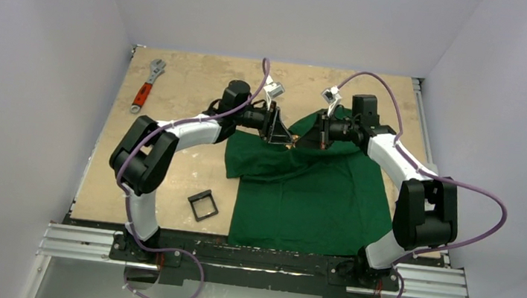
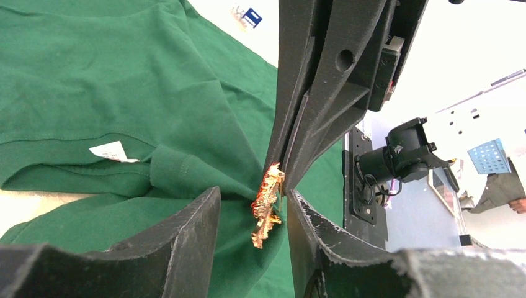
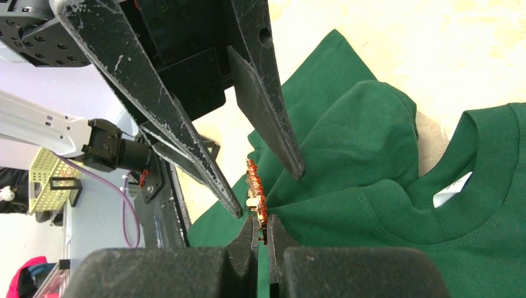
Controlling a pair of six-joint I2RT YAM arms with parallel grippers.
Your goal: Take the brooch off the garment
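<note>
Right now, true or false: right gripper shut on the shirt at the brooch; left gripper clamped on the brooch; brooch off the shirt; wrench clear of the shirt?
1. The right gripper is shut, pinching the garment at the brooch. True.
2. The left gripper is clamped on the brooch. False: its jaws stand open, one on either side of it.
3. The brooch is off the garment. False: it sits on the pinched-up cloth.
4. The wrench lies off the garment. True.

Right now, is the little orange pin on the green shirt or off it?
On, it seems. The brooch sits against a pulled-up fold of the shirt, with cloth bunched right at it; its pin is hidden.
</note>
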